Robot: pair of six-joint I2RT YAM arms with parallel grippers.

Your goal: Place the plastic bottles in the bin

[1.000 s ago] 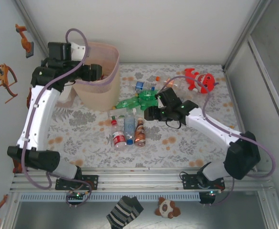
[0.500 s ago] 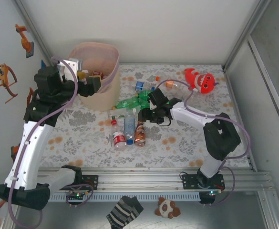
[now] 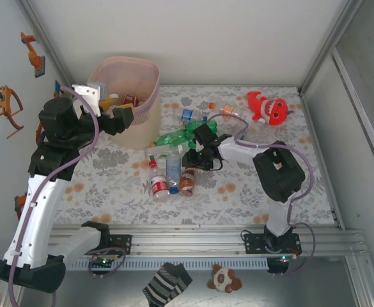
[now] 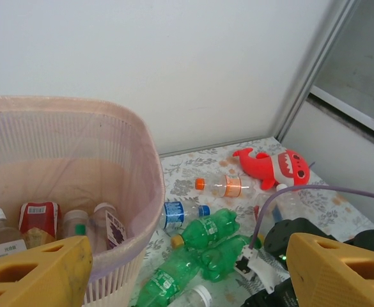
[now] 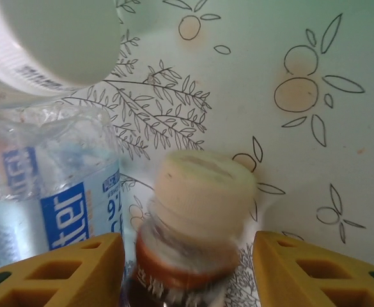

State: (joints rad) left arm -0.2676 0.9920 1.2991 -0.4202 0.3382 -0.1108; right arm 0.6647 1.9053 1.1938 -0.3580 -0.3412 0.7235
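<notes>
Brown plastic bottle with a cream cap (image 5: 196, 224) lies on the floral-cloth desk (image 3: 110, 176) at the front of the loose pile. Its cap end is between the fingers of the right gripper (image 5: 190, 272). The fingers straddle the neck, apart, with a thin gap each side; not clamped that I can see, though the bottle is blurred. Clear plastic water bottle with a blue label (image 5: 52, 198) lies just beside it, close to one finger. Green plastic bottles (image 3: 180, 135) sit further back, red plush toy (image 3: 270, 107) far right. Translucent pink plastic bin (image 3: 145, 73) stands far left, with several plastic bottles (image 4: 39, 220) inside. Left gripper (image 4: 187, 275) hangs at its rim, fingers wide apart, empty.

Risks, my guess:
- A grip on the narrow neck lets the body swing or slip out on the lift.
- A finger catches the water bottle and drags it.
- The left arm by the bin blocks the drop.
</notes>
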